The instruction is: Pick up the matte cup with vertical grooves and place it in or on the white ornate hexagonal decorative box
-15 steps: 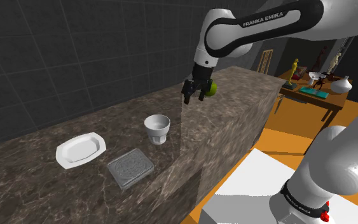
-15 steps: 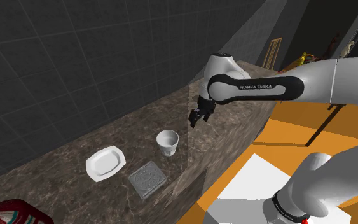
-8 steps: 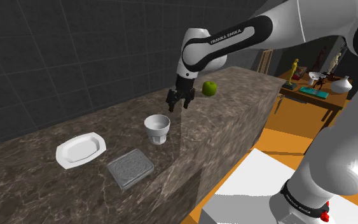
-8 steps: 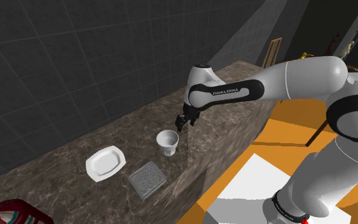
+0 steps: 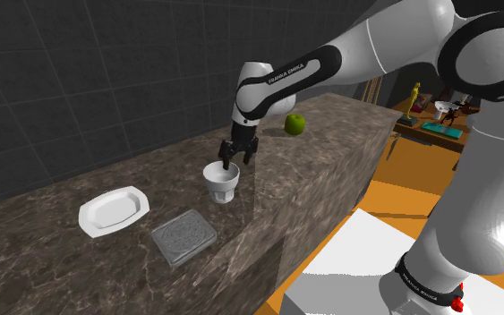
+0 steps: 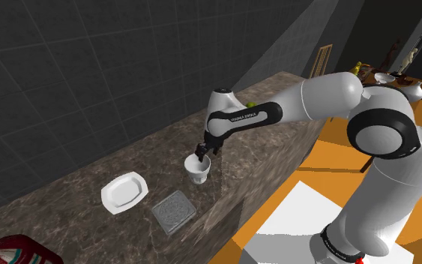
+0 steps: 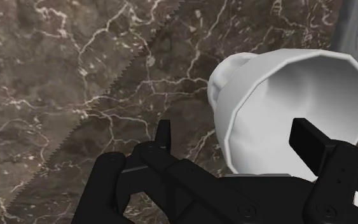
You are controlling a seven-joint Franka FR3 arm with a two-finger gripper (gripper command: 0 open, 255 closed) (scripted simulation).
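A white cup point(image 5: 221, 184) with a flared rim and a narrow foot stands upright on the dark marble counter point(image 5: 321, 170). My black gripper point(image 5: 234, 161) hangs just above its rim, open. In the wrist view the gripper point(image 7: 234, 137) straddles the cup point(image 7: 279, 95): one fingertip point(image 7: 308, 141) is over the inside, the other stands outside the wall, neither touching. From the second exterior view the gripper point(image 6: 202, 152) sits right over the cup point(image 6: 197, 172). A white, shallow, hexagonal box point(image 5: 113, 211) lies further along the counter, to the shoulder view's left of the cup point(image 6: 124, 191).
A flat grey slab with an ornate pattern point(image 5: 183, 236) lies near the counter's front edge, between cup and white box point(image 6: 174, 210). A green apple point(image 5: 294, 124) rests behind the arm. A red object point(image 6: 14, 251) sits at the counter's near end. A side table with ornaments point(image 5: 438, 128) stands beyond.
The arm has swung from beside the green apple toward the shoulder view's left and come down over the cup. The fingers have stayed open; nothing on the counter has moved.
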